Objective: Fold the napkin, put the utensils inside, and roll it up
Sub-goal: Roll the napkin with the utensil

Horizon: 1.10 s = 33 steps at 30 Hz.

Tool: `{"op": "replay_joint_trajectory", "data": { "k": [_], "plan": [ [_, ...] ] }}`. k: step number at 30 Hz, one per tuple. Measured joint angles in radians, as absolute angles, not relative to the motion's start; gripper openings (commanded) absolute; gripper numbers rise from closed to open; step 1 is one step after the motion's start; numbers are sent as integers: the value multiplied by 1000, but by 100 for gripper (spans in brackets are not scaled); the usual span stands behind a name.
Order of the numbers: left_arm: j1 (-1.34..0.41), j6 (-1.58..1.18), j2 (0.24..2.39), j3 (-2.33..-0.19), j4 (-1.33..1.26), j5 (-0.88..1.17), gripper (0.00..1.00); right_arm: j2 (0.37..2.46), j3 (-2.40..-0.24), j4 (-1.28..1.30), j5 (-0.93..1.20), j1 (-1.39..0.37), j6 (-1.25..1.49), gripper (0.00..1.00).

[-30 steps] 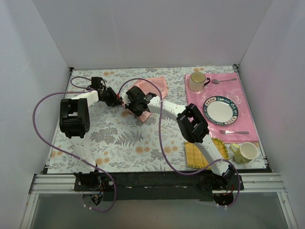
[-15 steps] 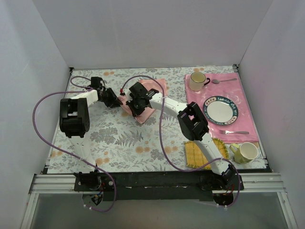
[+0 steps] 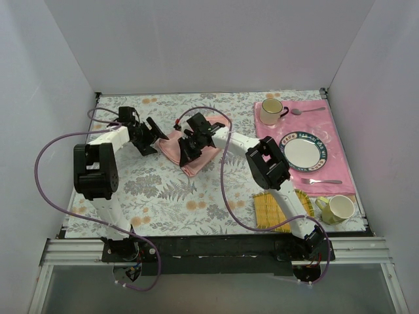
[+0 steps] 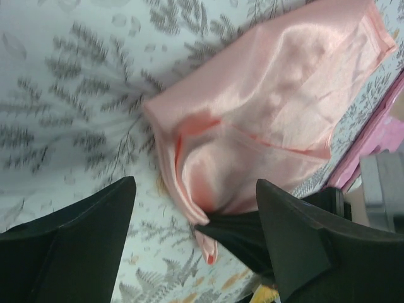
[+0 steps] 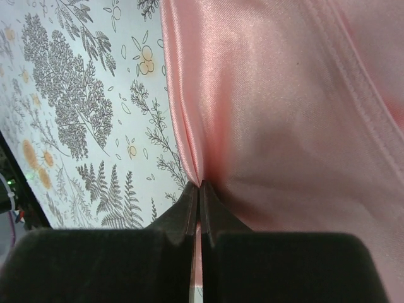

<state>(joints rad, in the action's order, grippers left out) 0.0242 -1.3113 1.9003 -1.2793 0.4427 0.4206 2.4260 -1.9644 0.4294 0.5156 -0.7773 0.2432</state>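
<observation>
Right gripper [image 5: 199, 189] is pinched shut on a thin fold of the napkin [image 4: 284, 95]; left gripper [image 4: 196, 183] stands wide open, holding nothing, on the side away from the placemat [image 3: 330, 121]. Napkin lies bunched near the placemat, on its left. Watch out: satin can slide from that tip pinch, and if you pull one-handed the cloth drags into a crooked fold.

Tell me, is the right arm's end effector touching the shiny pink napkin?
Touching. The right wrist view shows the right end effector pinched shut on a fold of the napkin.
</observation>
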Motion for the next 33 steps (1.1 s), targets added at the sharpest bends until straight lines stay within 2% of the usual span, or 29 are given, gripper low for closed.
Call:
{"op": "replay_joint_trajectory", "data": {
  "k": [7, 13, 15, 27, 30, 31, 33],
  "plan": [
    [3, -1395, 1684, -1091, 439, 400, 75, 2426, -1919, 369, 604, -749, 301, 1],
    [-92, -1508, 1668, -1001, 348, 412, 72, 2425, -1854, 268, 694, -722, 381, 1],
    [-115, -1537, 1689, -1000, 336, 408, 65, 2425, -1840, 249, 714, -716, 400, 1],
    [-129, -1635, 1780, -1040, 366, 305, 44, 2422, -1810, 197, 748, -700, 429, 1],
    [-128, -1640, 1804, -1055, 369, 285, 36, 2422, -1808, 194, 755, -699, 424, 1],
    [-128, -1639, 1810, -1059, 370, 282, 28, 2422, -1808, 193, 756, -699, 420, 1],
    [-129, -1631, 1826, -1074, 372, 276, 19, 2422, -1808, 194, 761, -699, 411, 1]
  ]
}}
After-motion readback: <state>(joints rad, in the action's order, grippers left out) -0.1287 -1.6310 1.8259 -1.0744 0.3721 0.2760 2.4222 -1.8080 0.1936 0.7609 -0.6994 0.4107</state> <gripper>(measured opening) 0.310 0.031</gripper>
